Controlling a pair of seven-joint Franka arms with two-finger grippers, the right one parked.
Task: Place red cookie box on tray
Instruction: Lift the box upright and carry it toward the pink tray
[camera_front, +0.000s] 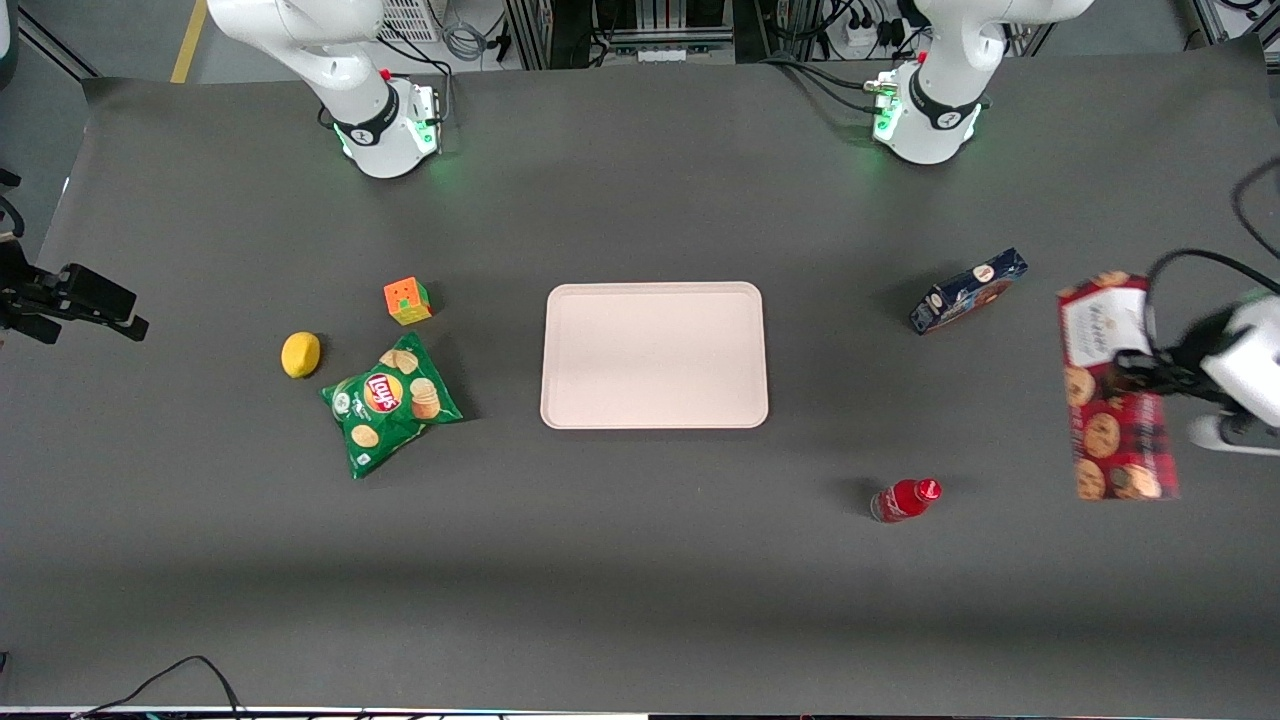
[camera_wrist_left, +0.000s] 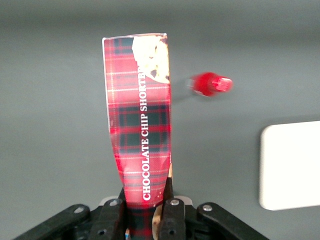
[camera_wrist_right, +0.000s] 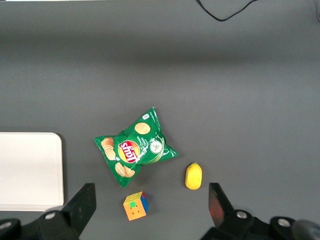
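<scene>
The red cookie box (camera_front: 1112, 390) hangs above the table at the working arm's end, its long face with cookie prints turned up toward the front camera. My gripper (camera_front: 1135, 368) is shut on it, clamping one long edge. In the left wrist view the box (camera_wrist_left: 141, 125) sticks out between the two black fingers (camera_wrist_left: 172, 212) with its plaid side panel showing. The pale beige tray (camera_front: 655, 355) lies flat in the middle of the table with nothing on it, well away from the box; its corner (camera_wrist_left: 290, 165) shows in the left wrist view.
A red bottle (camera_front: 905, 499) stands upright between tray and box, nearer the front camera. A dark blue cookie box (camera_front: 968, 290) stands farther back. Toward the parked arm's end lie a green chips bag (camera_front: 389, 403), a lemon (camera_front: 300, 354) and a puzzle cube (camera_front: 407, 300).
</scene>
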